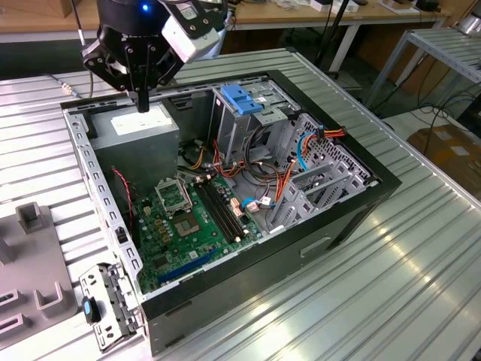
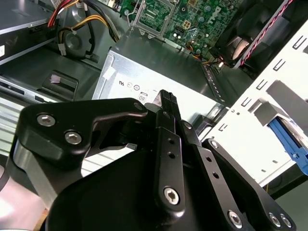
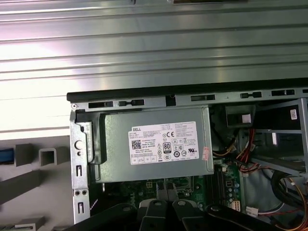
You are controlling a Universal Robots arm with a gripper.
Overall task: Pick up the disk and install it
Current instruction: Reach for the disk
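The disk is out of view. My gripper [image 1: 143, 104] hangs over the back left corner of the open computer case [image 1: 353, 214], just above the grey power-supply box [image 1: 139, 128] with its white label [image 3: 162, 143]. Its black fingers [image 2: 167, 101] are pressed together with nothing between them, pointing down at the box top. In the first wrist view the gripper's black links [image 3: 163, 214] lie along the edge nearest the motherboard. The metal drive cage [image 1: 248, 128] with a blue plastic latch [image 1: 240, 98] stands at the case's far side.
The motherboard [image 1: 188, 218] lies in the case floor, with orange and red cables [image 1: 282, 180] beside the cage. A grey fixture [image 1: 30, 256] and a perforated metal bracket [image 1: 113, 308] with a blue piece lie on the ribbed metal table [image 1: 406, 286] at the exterior view's left.
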